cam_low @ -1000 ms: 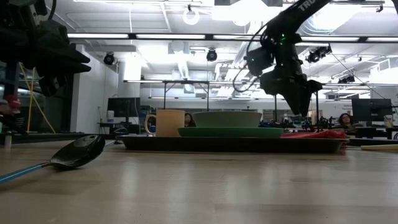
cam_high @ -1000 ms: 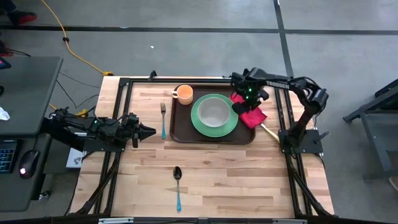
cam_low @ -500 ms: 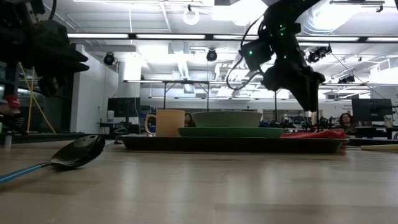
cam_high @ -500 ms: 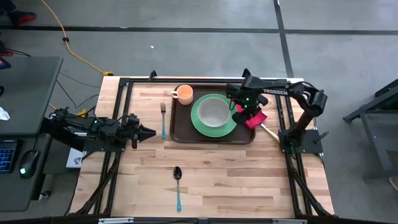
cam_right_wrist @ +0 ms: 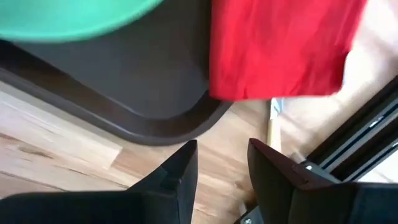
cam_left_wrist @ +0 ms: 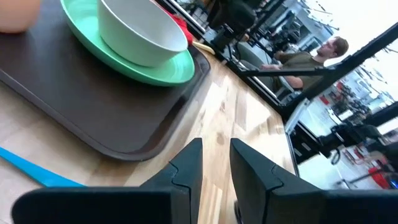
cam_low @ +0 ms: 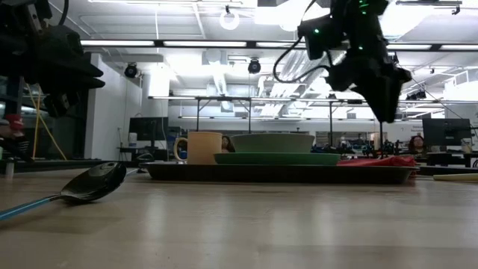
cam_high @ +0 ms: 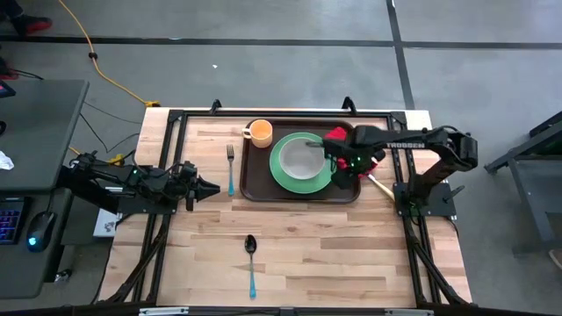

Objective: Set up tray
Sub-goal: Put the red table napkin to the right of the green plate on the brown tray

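Bright ceiling glare, blurred wrist views.

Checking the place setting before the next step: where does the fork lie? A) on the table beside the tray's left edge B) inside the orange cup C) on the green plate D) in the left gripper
A: in the high view the fork lies on the table just outside the tray, on its left side.
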Available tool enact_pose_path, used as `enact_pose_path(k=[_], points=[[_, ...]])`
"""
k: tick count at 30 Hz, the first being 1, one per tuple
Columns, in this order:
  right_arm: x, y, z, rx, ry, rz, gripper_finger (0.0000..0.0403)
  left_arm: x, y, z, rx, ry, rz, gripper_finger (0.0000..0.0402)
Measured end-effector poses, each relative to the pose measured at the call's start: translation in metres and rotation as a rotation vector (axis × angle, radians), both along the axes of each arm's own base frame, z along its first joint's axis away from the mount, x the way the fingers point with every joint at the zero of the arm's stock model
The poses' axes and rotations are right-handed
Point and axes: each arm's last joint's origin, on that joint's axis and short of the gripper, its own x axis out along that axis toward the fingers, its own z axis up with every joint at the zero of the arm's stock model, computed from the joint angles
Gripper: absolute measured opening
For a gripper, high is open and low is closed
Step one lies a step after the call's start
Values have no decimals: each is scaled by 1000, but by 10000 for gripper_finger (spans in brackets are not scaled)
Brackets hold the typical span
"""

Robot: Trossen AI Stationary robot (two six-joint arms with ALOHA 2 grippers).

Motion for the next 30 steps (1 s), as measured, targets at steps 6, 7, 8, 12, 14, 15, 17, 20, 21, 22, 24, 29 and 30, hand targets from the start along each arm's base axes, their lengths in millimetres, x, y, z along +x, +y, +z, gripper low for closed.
enact_pose_path(k=[6,7,8,12,14,15,17,20,21,22,24,29,30], points=[[2,9,-17,-48,-53,-5,119,0,-1,0,-7,1,-20,111],[3,10,-20,-54,-73,-1,119,0,-1,0,-9,1,-23,111],[4,10,-24,-52,-89,4,119,0,-1,0,-14,1,-23,111],[4,10,-38,-33,-128,-2,119,0,-1,0,-31,1,-36,111],[-1,9,-44,-36,-103,-23,119,0,-2,0,-42,3,-51,111],[-3,8,-47,-36,-91,-31,119,0,-2,0,-51,3,-52,111],[-6,7,-51,-48,-82,-37,119,0,-2,0,-61,3,-53,111],[-8,6,-55,-44,-75,-37,119,0,-2,0,-63,3,-54,111],[-8,6,-56,-47,-76,-37,119,0,-2,0,-63,3,-54,111],[-9,6,-56,-46,-75,-37,119,0,-2,0,-64,3,-54,111],[-9,6,-57,-50,-73,-33,119,0,-2,0,-65,3,-54,111],[-9,5,-57,-96,-69,-19,119,0,-2,0,-65,3,-53,111],[-9,4,-57,-104,-68,-13,119,0,-2,0,-65,2,-54,111]])
